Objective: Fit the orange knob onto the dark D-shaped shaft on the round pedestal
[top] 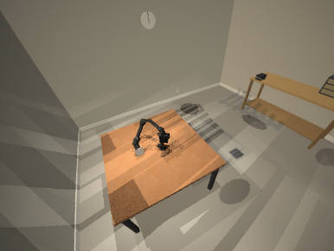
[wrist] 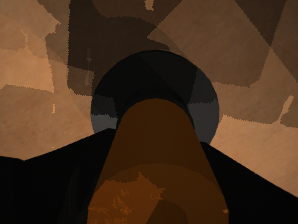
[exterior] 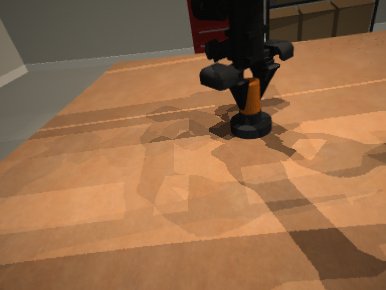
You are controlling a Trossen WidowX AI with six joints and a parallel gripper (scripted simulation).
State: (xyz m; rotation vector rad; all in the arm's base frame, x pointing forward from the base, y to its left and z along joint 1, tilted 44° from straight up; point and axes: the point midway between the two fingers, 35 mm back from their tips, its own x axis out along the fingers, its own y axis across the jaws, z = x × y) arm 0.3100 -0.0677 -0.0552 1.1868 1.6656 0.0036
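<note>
The orange knob point(exterior: 254, 96) point(wrist: 156, 127) is upright between the fingers of my gripper point(exterior: 252, 103) point(wrist: 155, 143), which is shut on it. The round dark pedestal point(exterior: 251, 130) point(wrist: 155, 67) stands on the table directly under the knob. In the exterior view the knob's lower end is down at the pedestal's wide base, with the narrow dark part covered. In the wrist view a dark ring shows around its far end. The shaft and its flat side are hidden. The knob is too small to make out in the top view.
The wooden table point(top: 173, 170) point(exterior: 100, 210) carries the arm point(top: 142, 122), with a pale block point(top: 138, 151) at its base. Striped shadows cross the tabletop. A wooden bench point(top: 294, 90) stands away at the right, and a red cabinet point(exterior: 211, 40) is behind the table.
</note>
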